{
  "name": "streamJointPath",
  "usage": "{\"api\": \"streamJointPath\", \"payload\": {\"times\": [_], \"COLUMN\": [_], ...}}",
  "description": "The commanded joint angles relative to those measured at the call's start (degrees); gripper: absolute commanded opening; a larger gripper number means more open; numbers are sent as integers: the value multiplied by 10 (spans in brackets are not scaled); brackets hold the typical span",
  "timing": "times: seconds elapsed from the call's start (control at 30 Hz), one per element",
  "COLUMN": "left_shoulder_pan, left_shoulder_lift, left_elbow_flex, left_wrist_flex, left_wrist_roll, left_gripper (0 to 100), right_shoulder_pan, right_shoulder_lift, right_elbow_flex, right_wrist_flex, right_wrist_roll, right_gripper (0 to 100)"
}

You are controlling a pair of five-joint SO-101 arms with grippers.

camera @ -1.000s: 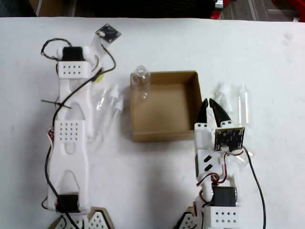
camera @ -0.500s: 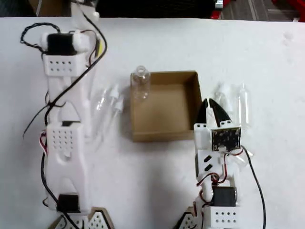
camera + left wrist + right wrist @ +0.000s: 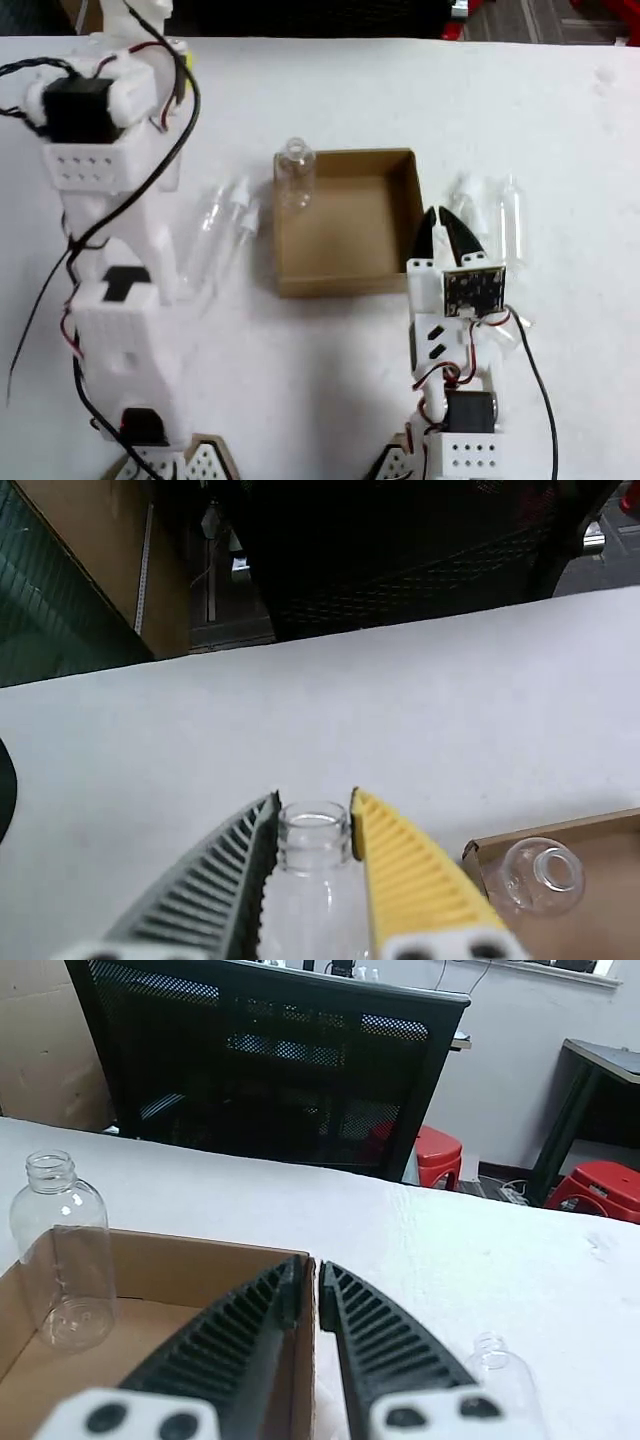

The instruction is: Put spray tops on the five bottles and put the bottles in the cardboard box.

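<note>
My left gripper (image 3: 313,805) is shut on a clear bottle (image 3: 313,880) without a top, its neck held between the grey and yellow fingers, above the table's far left part. The cardboard box (image 3: 345,225) sits mid-table with one open clear bottle (image 3: 295,172) upright in its far left corner. My right gripper (image 3: 445,225) is slightly open, empty, at the box's right wall. Left of the box lie a clear bottle (image 3: 210,215) and white spray tops (image 3: 243,205). Right of the box lie another bottle (image 3: 511,215) and a spray top (image 3: 465,195).
The left arm (image 3: 100,150) stands tall over the table's left side, with loose black cables hanging from it. The white table (image 3: 330,390) has free room in front of the box. Beyond the far edge stand a black mesh chair (image 3: 270,1060) and red stools (image 3: 600,1185).
The left arm has lifted from low over the table and swung toward the far left corner. The right arm and the box have not moved.
</note>
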Motion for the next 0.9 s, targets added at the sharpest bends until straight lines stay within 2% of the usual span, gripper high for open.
{"api": "streamJointPath", "payload": {"times": [0.0, 0.27, 0.5, 0.73, 0.87], "left_shoulder_pan": [16, 25, 25, 25, 25], "left_shoulder_lift": [-122, -330, -490, -611, -670], "left_elbow_flex": [104, 362, 476, 559, 636], "left_wrist_flex": [4, -4, -4, -50, -67], "left_wrist_roll": [10, 5, 4, 4, 9], "left_gripper": [22, 22, 22, 22, 22], "right_shoulder_pan": [-5, -5, -7, -85, -51], "right_shoulder_lift": [0, 0, -3, -4, -3], "right_elbow_flex": [5, 5, 5, 4, 4], "right_wrist_flex": [1, 1, 0, -27, -23], "right_wrist_roll": [10, 6, 6, 12, 7], "right_gripper": [18, 18, 18, 18, 18]}}
